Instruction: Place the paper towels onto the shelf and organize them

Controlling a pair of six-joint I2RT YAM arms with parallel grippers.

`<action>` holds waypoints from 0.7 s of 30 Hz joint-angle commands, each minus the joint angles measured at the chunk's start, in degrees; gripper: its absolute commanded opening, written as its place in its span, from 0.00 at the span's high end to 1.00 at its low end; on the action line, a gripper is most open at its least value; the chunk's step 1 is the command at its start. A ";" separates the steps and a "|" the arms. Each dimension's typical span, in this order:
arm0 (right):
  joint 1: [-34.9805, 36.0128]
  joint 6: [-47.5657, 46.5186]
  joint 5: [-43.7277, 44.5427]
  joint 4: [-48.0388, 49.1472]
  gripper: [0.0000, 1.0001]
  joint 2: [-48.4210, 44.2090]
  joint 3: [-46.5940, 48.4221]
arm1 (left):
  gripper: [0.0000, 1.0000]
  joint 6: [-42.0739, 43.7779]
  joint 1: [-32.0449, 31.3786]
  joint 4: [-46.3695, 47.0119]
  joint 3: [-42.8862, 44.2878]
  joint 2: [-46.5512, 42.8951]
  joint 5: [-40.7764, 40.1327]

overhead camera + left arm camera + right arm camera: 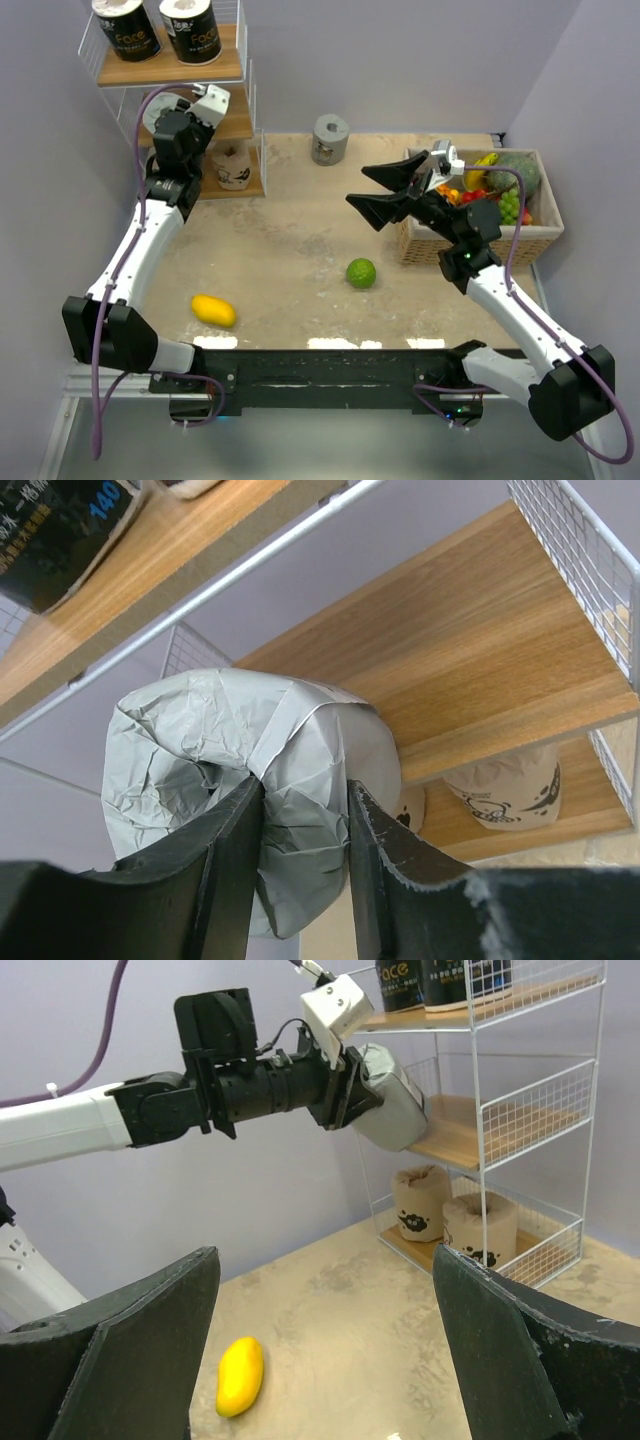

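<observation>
The shelf (225, 70) stands at the far left. Two black rolls (125, 30) sit on its top board and two tan rolls (232, 168) on the bottom board. My left gripper (178, 118) is shut on a grey roll (250, 750) and holds it tilted at the open side of the middle board (470, 670); the right wrist view shows this roll (392, 1105) touching that board's edge. A second grey roll (330, 138) stands on the table at the back. My right gripper (358, 186) is open and empty above the table's middle.
A wicker basket (540, 235) of fruit stands at the right. A round green fruit (361, 272) lies mid-table and a yellow oval fruit (214, 310) near the front left. Walls close off the left, back and right.
</observation>
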 commanded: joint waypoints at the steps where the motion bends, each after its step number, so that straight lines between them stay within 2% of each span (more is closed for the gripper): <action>1: 0.27 -3.29 1.89 -2.35 0.09 -1.93 1.88 | 0.61 4.11 0.69 7.09 2.79 1.55 -2.47; 16: 0.36 -5.58 2.50 -6.84 0.09 -2.72 4.08 | 0.67 9.83 1.65 17.72 1.30 3.75 -3.88; 21: 0.36 -5.58 2.68 -7.54 0.09 -2.02 4.96 | 0.68 6.76 1.65 18.34 1.12 2.79 -1.08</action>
